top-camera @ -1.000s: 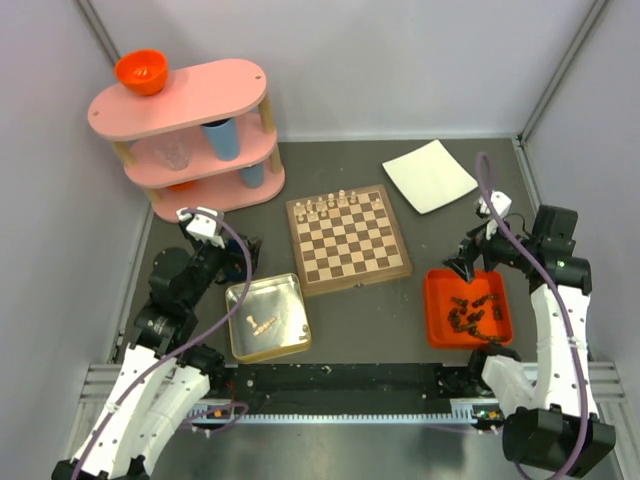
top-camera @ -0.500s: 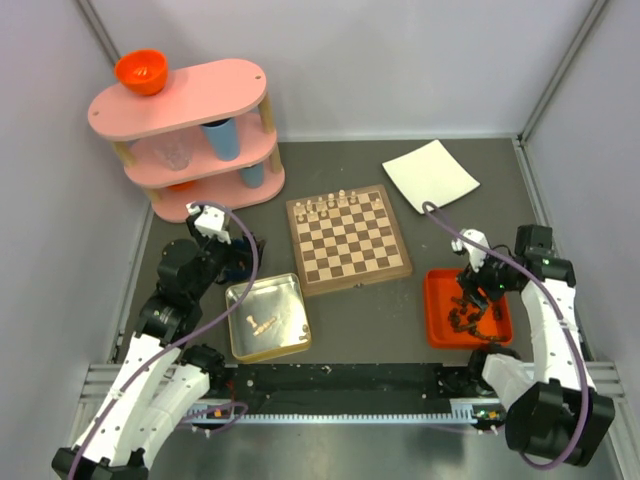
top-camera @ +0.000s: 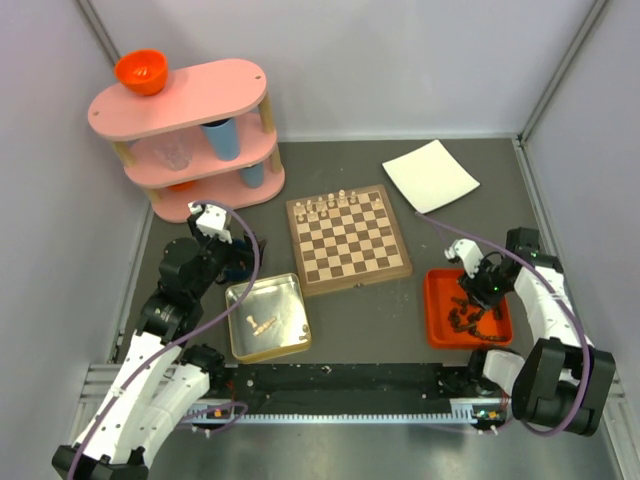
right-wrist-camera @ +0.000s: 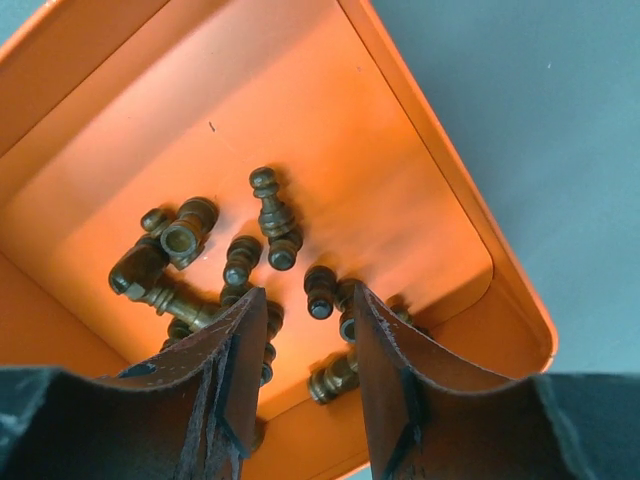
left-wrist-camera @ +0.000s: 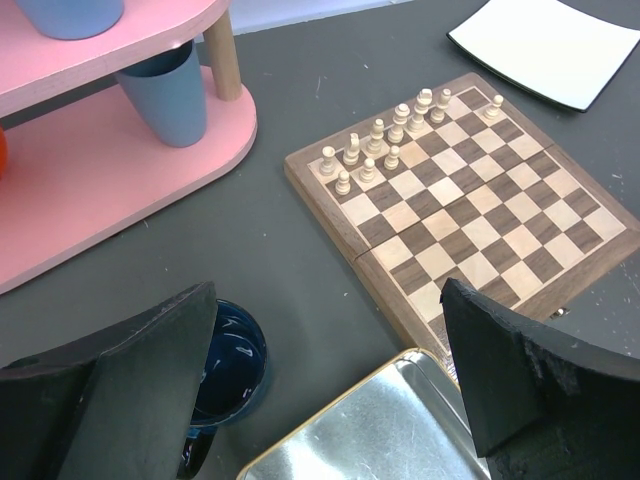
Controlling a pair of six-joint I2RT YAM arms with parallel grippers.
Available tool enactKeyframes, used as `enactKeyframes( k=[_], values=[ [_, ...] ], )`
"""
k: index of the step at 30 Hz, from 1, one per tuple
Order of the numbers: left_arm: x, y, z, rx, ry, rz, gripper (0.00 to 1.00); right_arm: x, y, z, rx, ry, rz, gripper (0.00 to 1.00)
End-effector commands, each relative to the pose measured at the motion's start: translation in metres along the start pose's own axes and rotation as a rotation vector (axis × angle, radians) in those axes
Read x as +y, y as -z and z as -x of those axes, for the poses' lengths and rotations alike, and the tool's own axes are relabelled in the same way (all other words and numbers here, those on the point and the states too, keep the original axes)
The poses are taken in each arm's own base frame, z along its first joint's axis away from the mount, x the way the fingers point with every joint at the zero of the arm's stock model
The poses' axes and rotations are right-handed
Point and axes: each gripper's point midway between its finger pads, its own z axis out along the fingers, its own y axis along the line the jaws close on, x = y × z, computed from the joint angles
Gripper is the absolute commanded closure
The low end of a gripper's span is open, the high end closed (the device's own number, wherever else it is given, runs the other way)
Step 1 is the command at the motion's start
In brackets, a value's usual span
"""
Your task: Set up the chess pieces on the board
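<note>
The board lies mid-table with several cream chess pieces standing along its far rows. Dark brown chess pieces lie jumbled in the orange tray. My right gripper reaches down into that tray, open with a narrow gap. One dark piece lies just beyond that gap, untouched. A few cream pieces lie in the silver tin. My left gripper hangs wide open and empty over the tin's far corner.
A pink three-tier shelf with an orange bowl and blue cups stands at the back left. A white plate lies behind the board. A dark blue cup sits beside the tin.
My right arm has swung from the tray's far edge down into the tray, and its jaws have narrowed. The left arm shifted slightly and stays open.
</note>
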Motion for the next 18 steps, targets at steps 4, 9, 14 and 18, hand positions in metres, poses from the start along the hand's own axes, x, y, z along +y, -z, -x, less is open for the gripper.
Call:
enactKeyframes(
  k=[4, 9, 14, 18],
  values=[
    [-0.002, -0.001, 0.01, -0.037, -0.013, -0.008, 0.01, -0.009, -0.013, 0.003, -0.016, 0.057, 0.0, 0.63],
    [-0.001, -0.001, 0.009, -0.036, -0.015, -0.007, 0.01, -0.002, -0.02, 0.006, -0.007, 0.072, 0.038, 0.64],
    [-0.002, -0.001, 0.009, -0.036, -0.015, -0.008, 0.01, 0.002, -0.024, 0.006, 0.002, 0.072, 0.06, 0.66],
    [-0.002, -0.001, 0.009, -0.036, -0.013, -0.008, 0.01, 0.005, -0.027, 0.006, 0.009, 0.081, 0.07, 0.7]
  ],
)
